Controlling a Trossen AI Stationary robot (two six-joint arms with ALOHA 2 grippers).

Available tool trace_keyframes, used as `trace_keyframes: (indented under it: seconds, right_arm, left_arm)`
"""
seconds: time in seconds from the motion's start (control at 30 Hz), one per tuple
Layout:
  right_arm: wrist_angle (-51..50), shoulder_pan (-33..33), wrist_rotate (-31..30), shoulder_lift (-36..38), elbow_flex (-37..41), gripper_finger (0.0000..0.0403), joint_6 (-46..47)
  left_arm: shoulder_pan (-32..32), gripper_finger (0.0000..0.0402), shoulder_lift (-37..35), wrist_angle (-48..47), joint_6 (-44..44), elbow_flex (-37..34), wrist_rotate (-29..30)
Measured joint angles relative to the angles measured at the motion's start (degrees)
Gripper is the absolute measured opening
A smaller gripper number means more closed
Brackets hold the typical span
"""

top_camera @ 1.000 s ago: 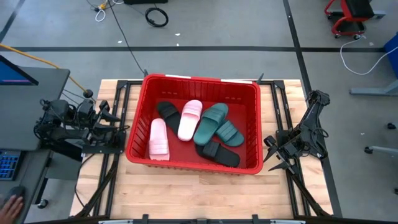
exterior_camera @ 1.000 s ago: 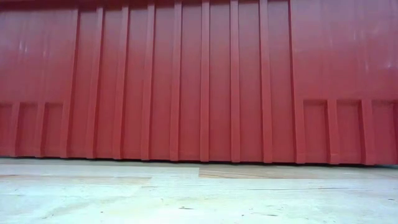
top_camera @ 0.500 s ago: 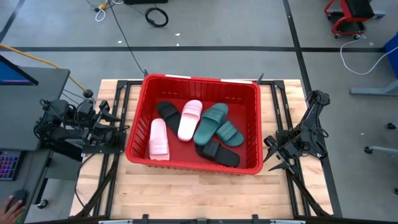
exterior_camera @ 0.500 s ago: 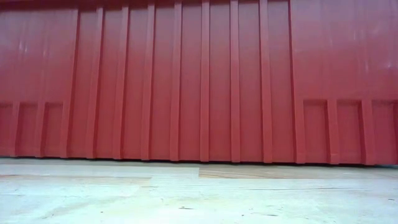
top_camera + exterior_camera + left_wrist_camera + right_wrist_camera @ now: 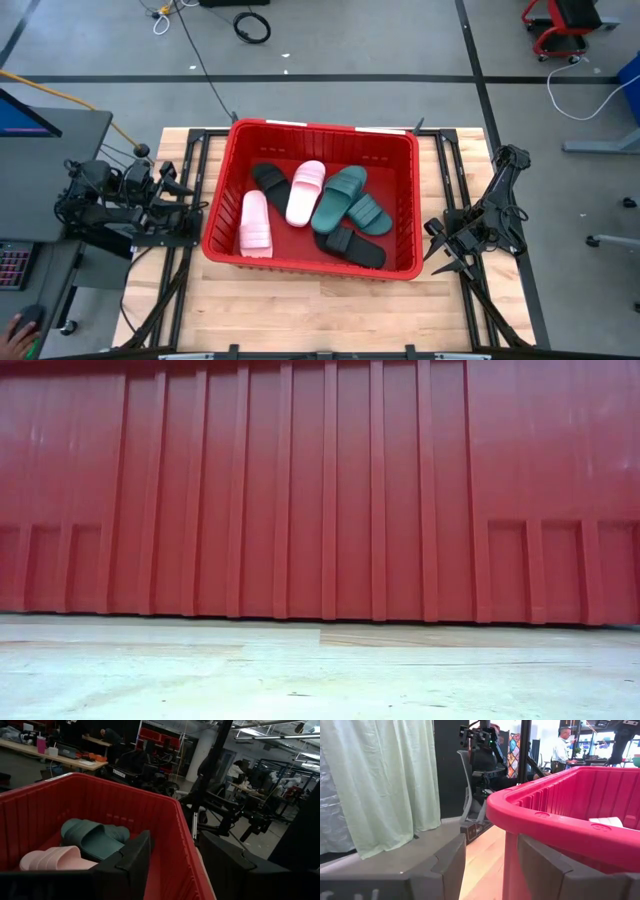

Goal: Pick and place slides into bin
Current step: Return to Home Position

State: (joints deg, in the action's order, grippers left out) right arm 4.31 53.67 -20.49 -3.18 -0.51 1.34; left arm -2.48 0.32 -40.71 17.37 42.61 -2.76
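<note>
Overhead, six slides [image 5: 305, 192] lie in the bin [image 5: 320, 129]; low view shows wall.

The bin [image 5: 320, 128] stands mid-table, with bare table [image 5: 330, 315] before it. Six slides [image 5: 337, 198] lie inside, some overlapping. The left gripper [image 5: 188, 198] sits beside the bin's left wall, and the right gripper [image 5: 441, 252] sits beside its front right corner.
</note>
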Motion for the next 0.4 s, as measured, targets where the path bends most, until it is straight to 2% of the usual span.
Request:
trace_keyframes:
  seconds: [0.4]
  right_arm:
    - [-0.01,0.00,0.00,0.00,0.00,0.0185,0.00]
  left_arm:
    - [-0.02,0.0179,0.00,0.00,0.00,0.00,0.00]
